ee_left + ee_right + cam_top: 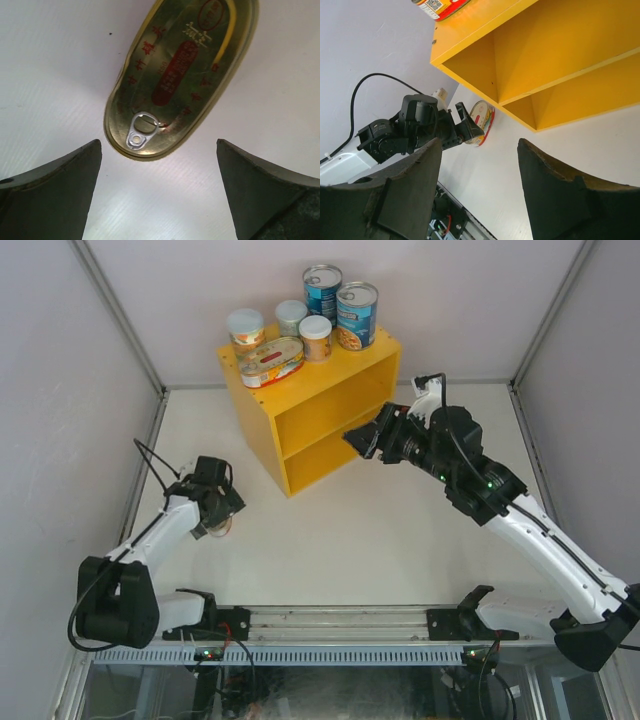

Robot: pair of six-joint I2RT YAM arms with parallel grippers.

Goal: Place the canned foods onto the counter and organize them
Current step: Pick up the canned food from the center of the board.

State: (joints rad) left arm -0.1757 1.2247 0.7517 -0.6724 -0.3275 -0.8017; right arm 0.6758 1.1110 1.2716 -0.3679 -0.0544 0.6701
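On the flat top of the yellow counter [330,400] stand two tall blue-labelled cans [357,315], three small pale-lidded cans [315,337] and a flat oval tin [272,360]. A second oval tin [175,80], gold with a pull tab, lies on the white table left of the counter. My left gripper [158,150] hovers over it, open, its fingers [65,185] apart from the tin's near end. My right gripper [479,145] is open and empty in front of the counter's shelf openings, facing the left gripper [455,127] and the oval tin [482,120].
Grey walls close in the table on three sides. The counter [545,55] has an upper and a lower compartment, both bare. A rail with the arm bases [330,625] runs along the near edge.
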